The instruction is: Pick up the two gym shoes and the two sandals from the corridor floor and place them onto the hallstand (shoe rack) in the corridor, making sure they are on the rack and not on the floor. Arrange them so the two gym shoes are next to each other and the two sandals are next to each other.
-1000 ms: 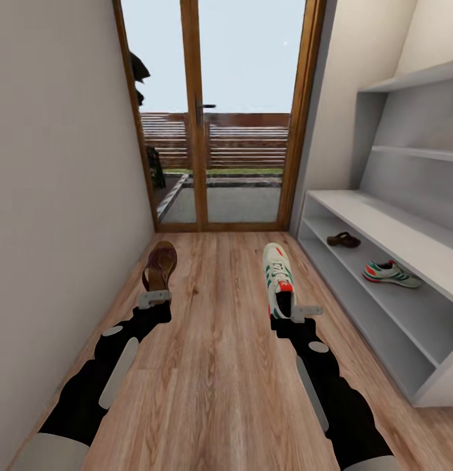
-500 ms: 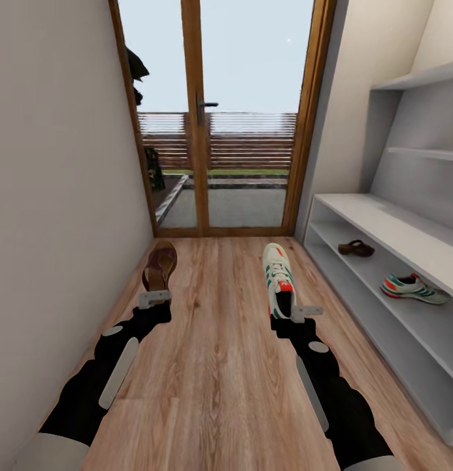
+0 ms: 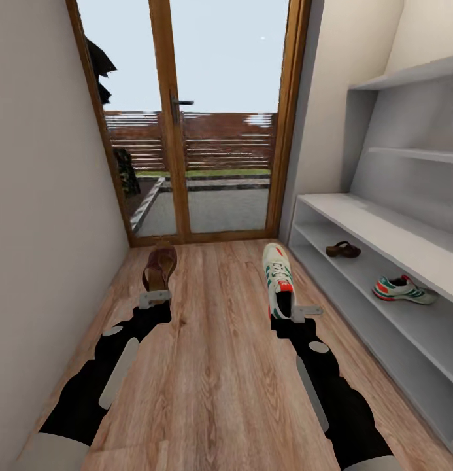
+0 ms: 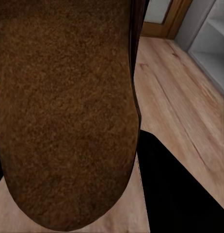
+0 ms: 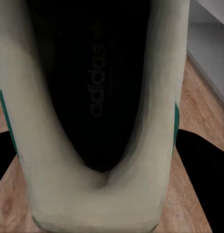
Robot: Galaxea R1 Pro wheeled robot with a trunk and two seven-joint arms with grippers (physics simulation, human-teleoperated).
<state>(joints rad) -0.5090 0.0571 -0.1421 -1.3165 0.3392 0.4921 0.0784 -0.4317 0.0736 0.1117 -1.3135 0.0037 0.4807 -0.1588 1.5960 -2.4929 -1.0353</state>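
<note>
Corridor floor (image 3: 219, 366) — wood planks running to a glazed door (image 3: 187, 131); white hallstand (image 3: 383, 229) along the right wall. On its lower shelf a sandal (image 3: 342, 249) sits farther in, a gym shoe (image 3: 402, 289) nearer, well apart.

Left gripper (image 3: 154, 299) pinches the heel of the second sandal (image 3: 159, 267), held off the floor, toe pointing ahead; its footbed looms close in the left wrist view. Right gripper (image 3: 298, 313) is clamped on the heel of the second gym shoe (image 3: 278, 280), its dark opening toward the right wrist camera.

Step in hand, as I read it: carrying both to the rack — half the task done. Next: turn right and set each beside its mate.
</note>
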